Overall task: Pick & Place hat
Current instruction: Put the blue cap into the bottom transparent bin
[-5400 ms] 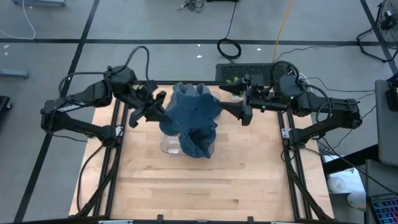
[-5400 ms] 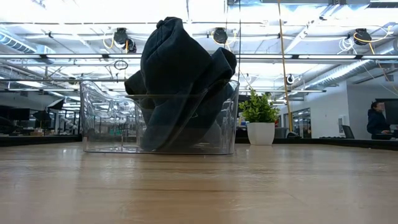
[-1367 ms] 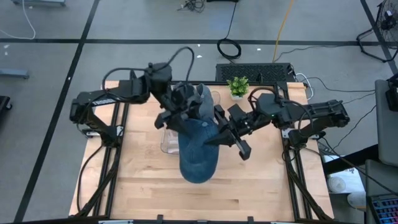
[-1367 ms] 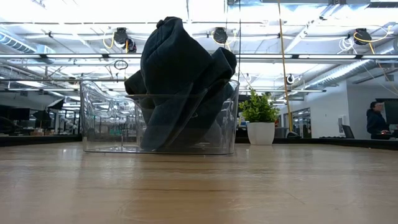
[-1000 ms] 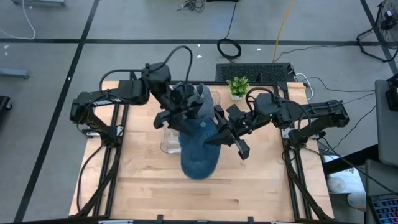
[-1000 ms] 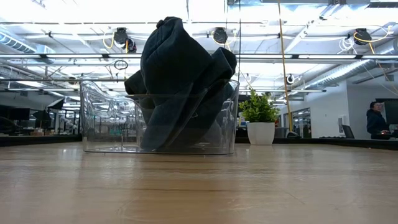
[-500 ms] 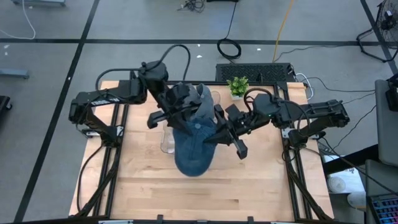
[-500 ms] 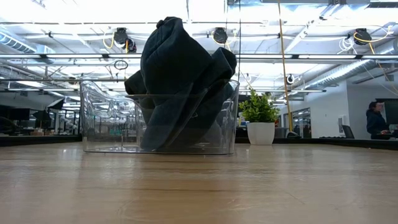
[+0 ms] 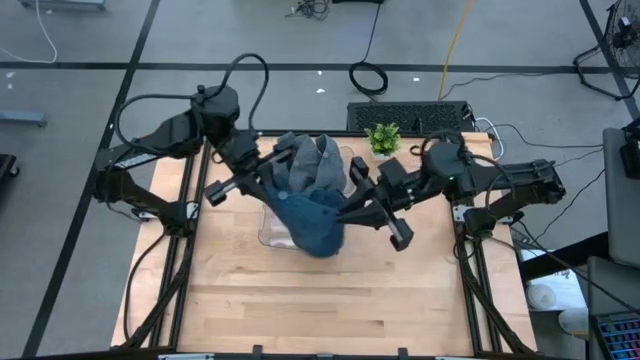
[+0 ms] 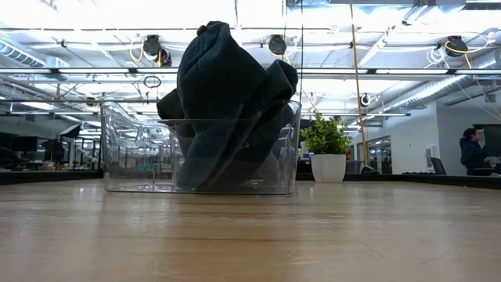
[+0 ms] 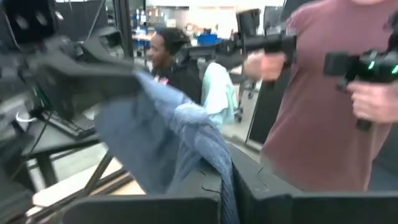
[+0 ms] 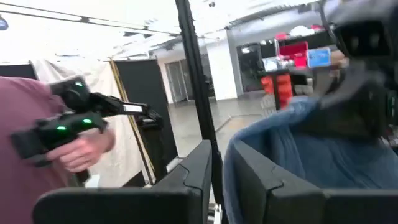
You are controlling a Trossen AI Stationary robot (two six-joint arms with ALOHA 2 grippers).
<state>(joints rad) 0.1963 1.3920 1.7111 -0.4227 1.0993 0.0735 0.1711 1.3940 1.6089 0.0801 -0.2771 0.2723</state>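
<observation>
A blue hat (image 9: 312, 222) hangs spread between my two grippers over the clear bin (image 9: 268, 232) at the table's far middle. My left gripper (image 9: 272, 186) is shut on its left edge, and my right gripper (image 9: 345, 212) is shut on its right edge. More blue hats (image 9: 320, 162) lie piled in the bin, which stands on the table (image 10: 133, 157). The pile (image 10: 227, 102) sticks out above the bin's rim. The low view shows neither gripper nor the held hat. My left gripper pinches the hat's edge (image 11: 226, 180) between its two fingers, coming from the table's left. The cloth runs away from the fingers toward my right gripper (image 11: 74, 81). The hat is lifted clear of the table. My right gripper pinches the hat's opposite edge (image 12: 231, 171) between its two fingers, coming from the table's right. The cloth spreads away from the fingers toward my left gripper (image 12: 367, 81). The hat sags between the two holds.
A small potted plant (image 9: 380, 140) stands at the far edge, right of the bin, and also shows in the low view (image 10: 327, 145). Bare wood (image 9: 320, 300) fills the near half of the table. A person (image 11: 323, 106) holding handheld controls stands at the table's near side.
My grippers have drawn apart, the left toward the table's left edge and the right a little toward the right edge. The hat has spread wider between them. Its hanging lower part has drawn back from the table's near side toward the bin.
</observation>
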